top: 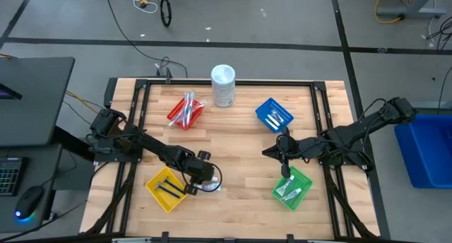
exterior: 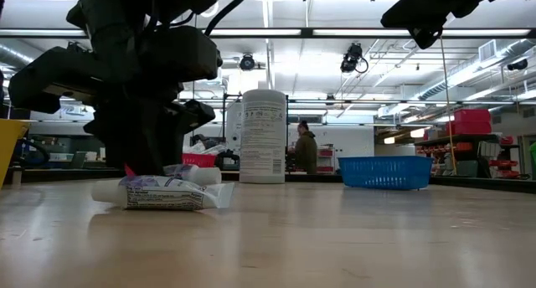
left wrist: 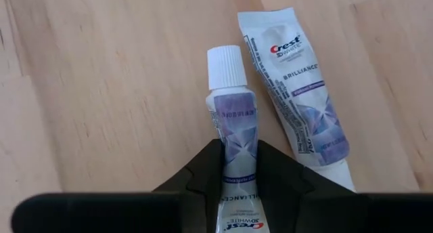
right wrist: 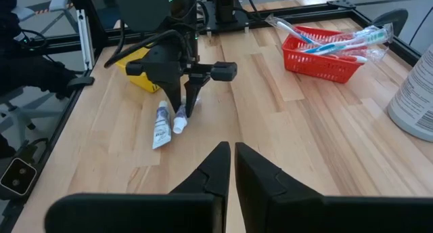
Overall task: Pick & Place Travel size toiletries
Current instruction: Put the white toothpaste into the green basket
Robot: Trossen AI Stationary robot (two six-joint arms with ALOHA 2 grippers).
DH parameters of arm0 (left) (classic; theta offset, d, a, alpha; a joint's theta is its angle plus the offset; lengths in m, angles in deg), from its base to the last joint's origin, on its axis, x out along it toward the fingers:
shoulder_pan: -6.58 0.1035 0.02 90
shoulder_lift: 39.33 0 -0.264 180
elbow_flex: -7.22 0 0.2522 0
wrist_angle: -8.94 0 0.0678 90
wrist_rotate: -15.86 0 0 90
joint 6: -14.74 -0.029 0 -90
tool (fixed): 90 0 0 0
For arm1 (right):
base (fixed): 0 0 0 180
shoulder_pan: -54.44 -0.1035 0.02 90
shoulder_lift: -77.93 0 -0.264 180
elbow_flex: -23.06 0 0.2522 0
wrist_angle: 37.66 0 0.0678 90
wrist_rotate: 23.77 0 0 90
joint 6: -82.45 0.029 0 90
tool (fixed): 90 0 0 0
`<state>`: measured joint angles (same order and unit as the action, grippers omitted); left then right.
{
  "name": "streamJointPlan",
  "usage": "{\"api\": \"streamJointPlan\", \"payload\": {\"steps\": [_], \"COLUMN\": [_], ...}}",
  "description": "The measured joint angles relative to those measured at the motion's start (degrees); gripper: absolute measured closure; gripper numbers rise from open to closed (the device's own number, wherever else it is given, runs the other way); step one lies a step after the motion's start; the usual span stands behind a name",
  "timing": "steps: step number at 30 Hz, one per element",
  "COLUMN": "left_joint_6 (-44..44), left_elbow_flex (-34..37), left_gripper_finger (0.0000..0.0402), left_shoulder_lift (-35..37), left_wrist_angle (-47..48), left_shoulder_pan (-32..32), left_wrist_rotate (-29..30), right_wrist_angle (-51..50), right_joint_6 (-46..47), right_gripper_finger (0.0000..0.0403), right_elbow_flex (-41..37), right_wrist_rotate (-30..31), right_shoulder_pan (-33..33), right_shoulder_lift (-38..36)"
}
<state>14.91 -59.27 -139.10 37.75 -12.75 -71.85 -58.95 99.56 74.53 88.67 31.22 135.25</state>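
Two small white toothpaste tubes with purple print lie side by side on the wooden table, just right of the yellow basket [top: 167,187]. My left gripper [left wrist: 233,152] points steeply down over them and is part open around the capped tube [left wrist: 232,118]. The other tube [left wrist: 304,104] lies flat beside it, untouched. My right gripper [right wrist: 229,152] hangs shut and holds nothing above the green basket [top: 292,188], which holds pale tubes. In the low view both tubes [exterior: 167,192] show under the dark left arm. My left gripper has the capped tube's body [left wrist: 233,162] between its two fingers, about midway along it, one finger on each long side. The fingers come from above, slanting down, and lie across the tube. The white cap end [left wrist: 224,67] sticks out past the fingertips, down at the table top.
A red basket [top: 186,112] with toothbrushes and a blue basket [top: 274,114] stand toward the far edge, with a tall white container [top: 223,86] between them. The yellow basket holds thin black pieces. Bare wood lies in the middle of the table.
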Motion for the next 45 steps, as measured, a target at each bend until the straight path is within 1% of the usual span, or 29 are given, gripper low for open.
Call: {"api": "streamJointPlan", "payload": {"steps": [3,10,15,24,36,45], "left_joint_6": [0.0,-2.6,-5.3,-7.6,-11.3,-12.5], "left_elbow_flex": [-0.5,-6.0,-9.5,-13.0,-22.7,-26.1], "left_gripper_finger": [0.0313,0.0313,0.0313,0.0313,0.0313,0.0313], "left_shoulder_lift": [0.3,1.1,1.3,1.3,1.3,1.3], "left_wrist_angle": [0.7,1.0,2.3,2.8,2.6,2.3], "left_shoulder_pan": [0.0,0.4,1.8,4.3,7.2,8.7], "left_wrist_rotate": [-0.4,0.9,1.6,1.4,1.1,0.6], "right_wrist_angle": [0.0,0.1,0.5,1.7,2.6,3.5], "right_joint_6": [0.0,0.0,0.0,0.0,0.0,0.0], "right_gripper_finger": [0.0374,0.0374,0.0373,0.0374,0.0375,0.0375], "right_elbow_flex": [0.0,0.0,0.0,0.0,0.0,0.0], "right_wrist_rotate": [0.0,0.0,0.0,0.0,0.0,0.0], "right_shoulder_pan": [0.0,0.0,0.0,0.0,0.0,0.0], "right_shoulder_lift": [0.0,0.0,0.0,0.0,0.0,0.0]}}
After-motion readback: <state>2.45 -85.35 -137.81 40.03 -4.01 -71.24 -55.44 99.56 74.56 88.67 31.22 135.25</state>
